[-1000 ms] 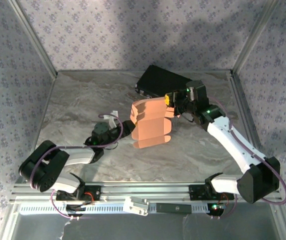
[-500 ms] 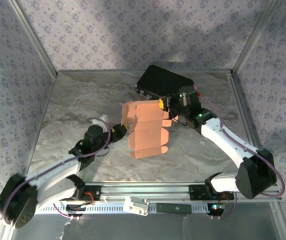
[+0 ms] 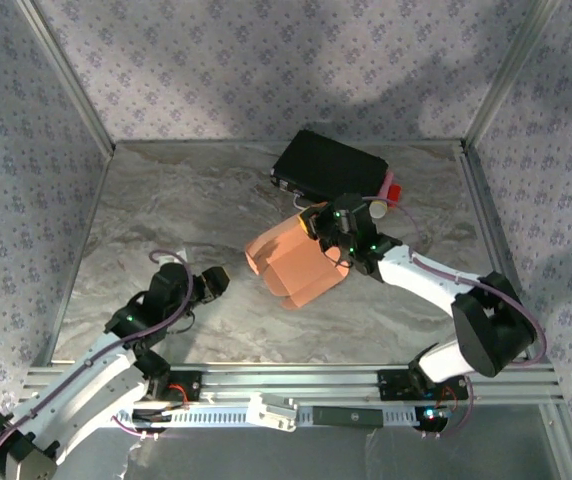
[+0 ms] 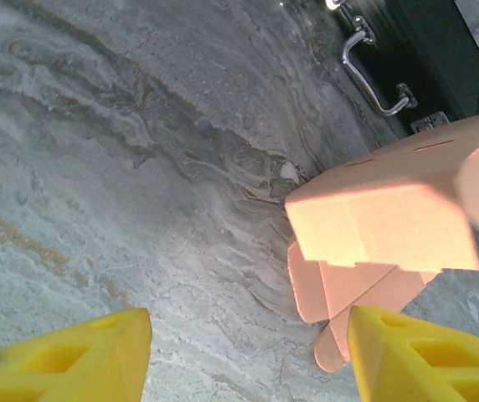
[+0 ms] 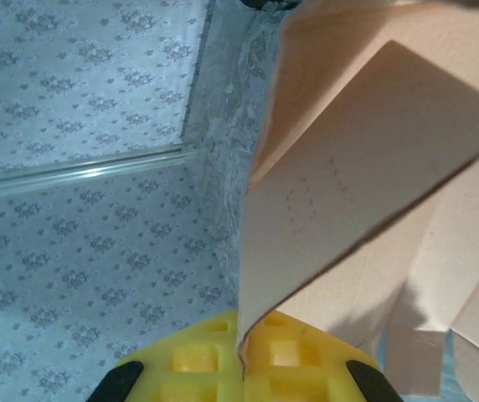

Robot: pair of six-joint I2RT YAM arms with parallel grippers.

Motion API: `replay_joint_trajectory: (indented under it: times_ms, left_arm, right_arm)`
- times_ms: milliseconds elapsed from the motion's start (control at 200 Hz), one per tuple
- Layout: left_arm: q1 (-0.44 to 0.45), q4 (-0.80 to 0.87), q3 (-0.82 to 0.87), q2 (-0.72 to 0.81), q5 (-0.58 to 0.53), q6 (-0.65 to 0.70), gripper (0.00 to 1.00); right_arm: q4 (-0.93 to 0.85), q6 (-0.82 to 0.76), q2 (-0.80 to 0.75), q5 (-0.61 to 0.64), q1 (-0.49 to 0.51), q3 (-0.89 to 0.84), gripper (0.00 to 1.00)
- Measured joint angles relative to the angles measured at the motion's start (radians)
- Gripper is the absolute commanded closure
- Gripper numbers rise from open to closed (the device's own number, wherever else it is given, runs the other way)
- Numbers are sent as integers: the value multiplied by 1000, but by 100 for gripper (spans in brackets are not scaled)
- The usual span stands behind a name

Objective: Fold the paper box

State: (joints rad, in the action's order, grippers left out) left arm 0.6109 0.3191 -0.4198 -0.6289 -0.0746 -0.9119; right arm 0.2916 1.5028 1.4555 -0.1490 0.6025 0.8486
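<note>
The paper box (image 3: 291, 262) is a salmon-brown cardboard sheet, partly folded, with its flaps hanging toward the table. My right gripper (image 3: 318, 222) is shut on its far edge and holds it tilted over the middle of the table. In the right wrist view the yellow fingertips (image 5: 198, 360) pinch a thin edge of the paper box (image 5: 365, 167). My left gripper (image 3: 216, 280) stands open to the left of the box, apart from it. In the left wrist view its yellow fingers (image 4: 80, 356) are spread wide over bare table, with the paper box (image 4: 382, 226) ahead on the right.
A black hard case (image 3: 328, 165) with metal trim lies at the back of the table behind the box; its handle (image 4: 373, 79) faces the left wrist camera. A small red and white object (image 3: 386, 195) sits by its right end. Patterned walls enclose the marble table (image 3: 166, 210).
The left arm has drawn back toward the near left, away from the box. The right gripper has carried the box leftward and nearer, tipping it lower.
</note>
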Motion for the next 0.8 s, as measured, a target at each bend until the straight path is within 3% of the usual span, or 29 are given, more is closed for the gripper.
replay_joint_trajectory:
  times_ms: [220,470,630,800]
  left_arm:
    - [-144,-31,-46,-120,151,138,58]
    - [-156,-70,-57,-260,218,287,63]
    - [-156,-169,-35,-281,247,351,71]
    - [-154,-287,-2,-340,270,430,72]
  right_arm:
    - [155,-108,60,-79,-23,-58,100]
    - [289,-161,155,-185,-79,-76,100]
    - [347,-161,211,-227,-94,-77,100]
    - [392,-161,243,-261,-106,-77,100]
